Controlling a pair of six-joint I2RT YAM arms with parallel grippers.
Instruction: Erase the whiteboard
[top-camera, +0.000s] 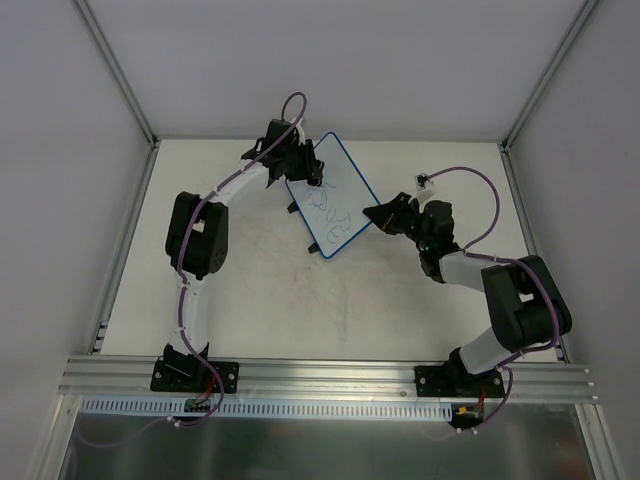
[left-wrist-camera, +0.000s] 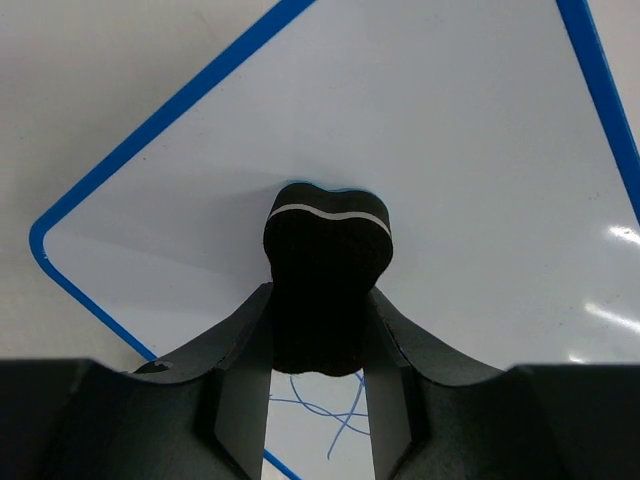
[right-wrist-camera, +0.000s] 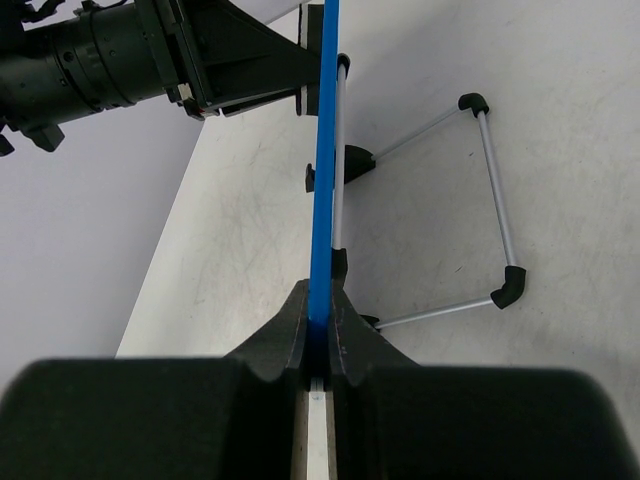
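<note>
Top external: right gripper (top-camera: 369, 214) pinches whiteboard (top-camera: 335, 186) edge, elbow bent.

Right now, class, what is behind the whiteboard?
A wire stand with black feet sits behind the whiteboard. Where its lower end meets the board is covered by the right gripper, shut on the blue rim.
</note>
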